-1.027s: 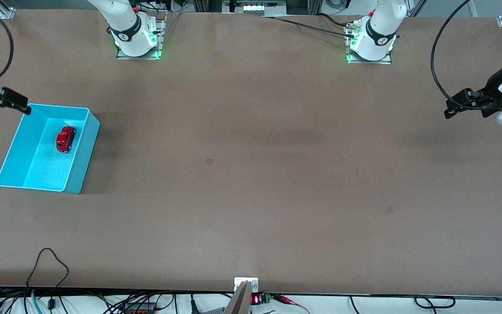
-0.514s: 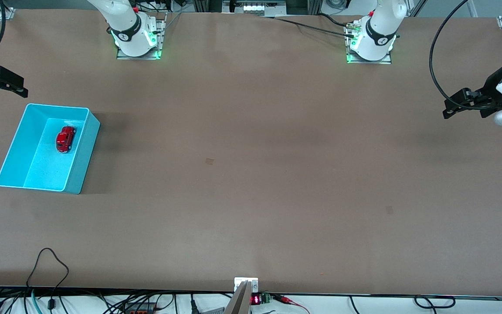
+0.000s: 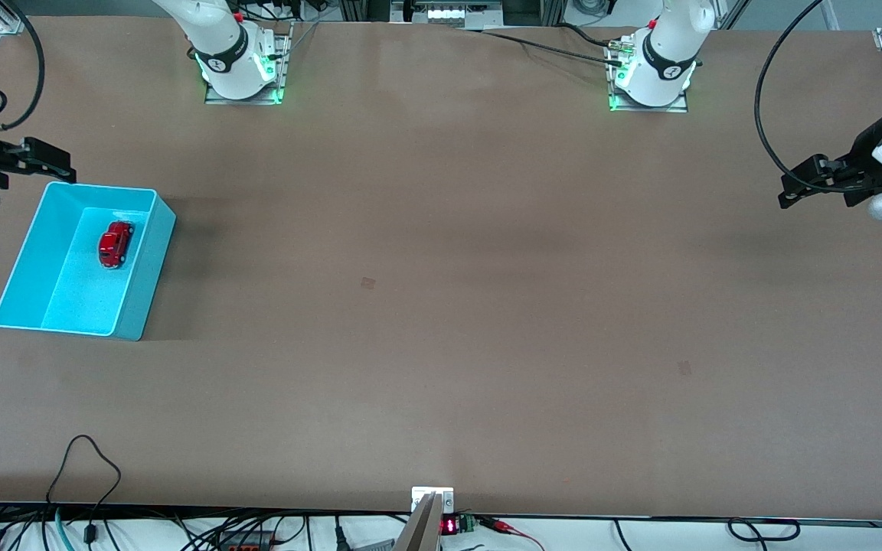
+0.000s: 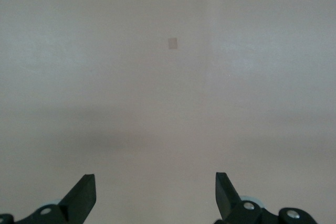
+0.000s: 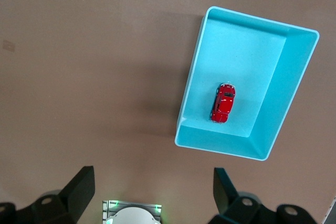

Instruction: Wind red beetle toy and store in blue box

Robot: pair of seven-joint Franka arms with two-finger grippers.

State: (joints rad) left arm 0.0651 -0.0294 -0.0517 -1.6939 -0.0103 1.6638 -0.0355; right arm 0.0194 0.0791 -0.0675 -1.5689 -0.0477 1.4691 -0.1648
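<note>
Right gripper (image 3: 47,159), jaws spread and empty, I hold above the table beside the blue box (image 3: 135,314), where the red beetle toy (image 3: 115,244) lies lengthwise; left gripper (image 3: 802,186) waits open.

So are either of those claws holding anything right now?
No, nothing is held. Both the right end effector and the left end effector are open and empty. The red beetle toy lies loose inside the blue box.

Red beetle toy (image 5: 223,103) (upright) inside blue box (image 5: 273,95).
</note>
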